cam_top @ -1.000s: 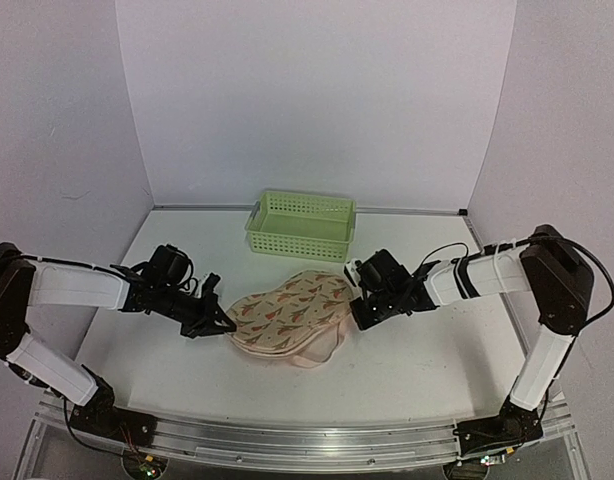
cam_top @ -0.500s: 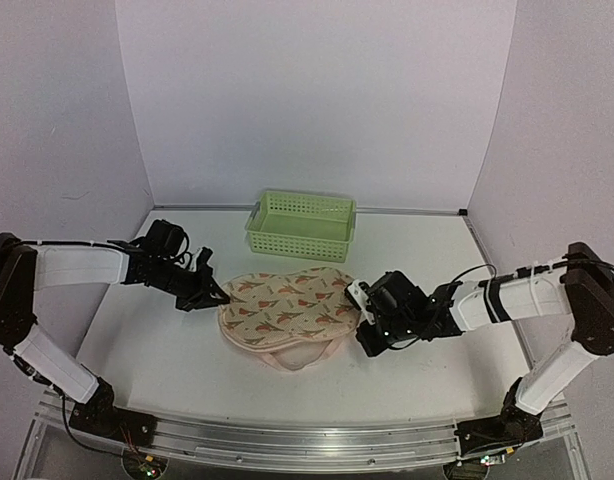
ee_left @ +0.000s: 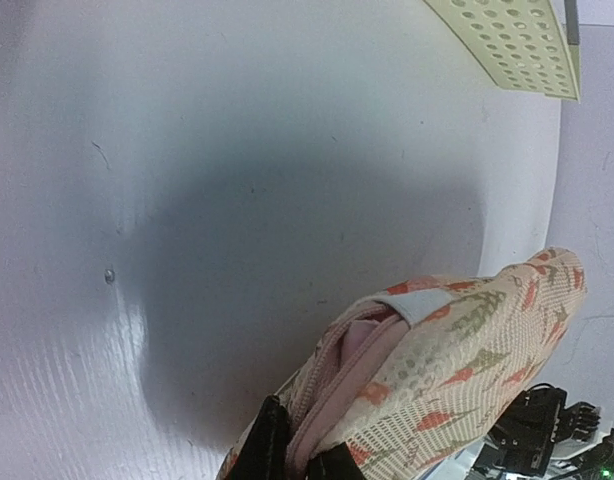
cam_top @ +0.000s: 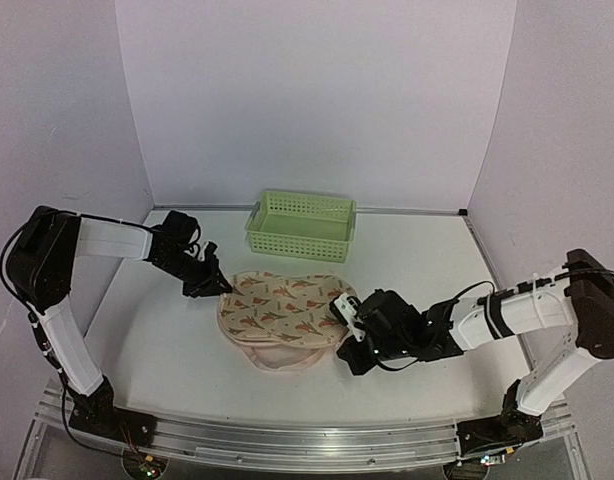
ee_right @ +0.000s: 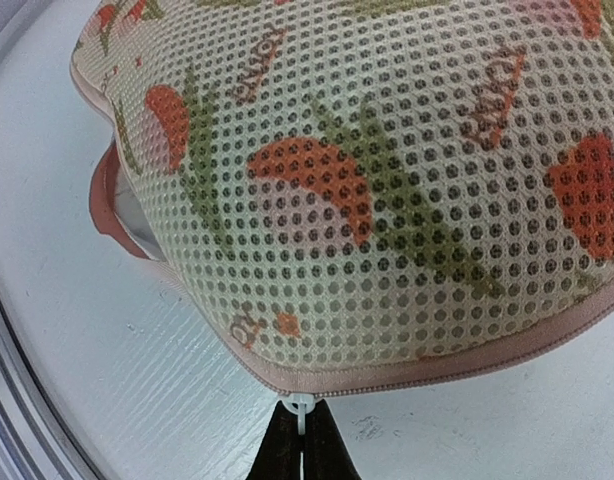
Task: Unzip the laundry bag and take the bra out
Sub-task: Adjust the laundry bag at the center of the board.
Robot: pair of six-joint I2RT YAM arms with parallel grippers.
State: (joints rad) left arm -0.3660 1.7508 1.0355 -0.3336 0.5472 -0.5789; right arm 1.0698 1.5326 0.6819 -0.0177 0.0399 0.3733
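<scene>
as the right pincer [ee_right: 300, 425] nips it, the laundry bag [cam_top: 282, 310] lies leftward.

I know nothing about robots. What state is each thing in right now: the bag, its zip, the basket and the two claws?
laundry bag: partly open along its edge, something pink showing in the gap.
zip pull: pinched between the right gripper's fingers.
left gripper: opening at the laundry bag's edge.
right gripper: shut on the zip pull.
basket: upright, nothing in it.
</scene>
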